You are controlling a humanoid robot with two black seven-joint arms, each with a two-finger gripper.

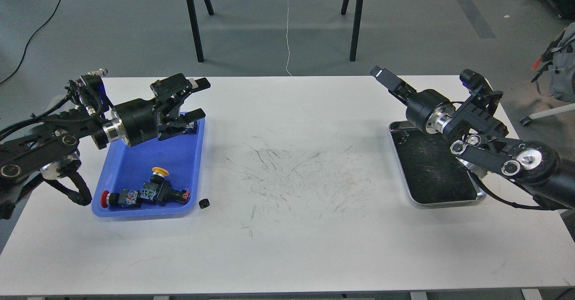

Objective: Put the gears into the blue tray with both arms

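Observation:
One small black gear (204,203) lies on the white table, just right of the near right corner of the blue tray (177,161). The tray holds several push-button switches; a yellow-capped one (159,171) and a red-capped one (104,199) show at its near end. My left gripper (199,99) hangs open over the tray's far right corner, with nothing between its fingers, and hides the switches there. My right gripper (385,77) points up and left above the far edge of the silver tray (431,174); it is seen side-on, so its fingers cannot be told apart.
The silver tray with the dark bottom sits at the table's right side, partly under my right arm. Scuff marks cover the middle of the table (292,169). Chair legs (193,17) stand on the floor beyond the far edge.

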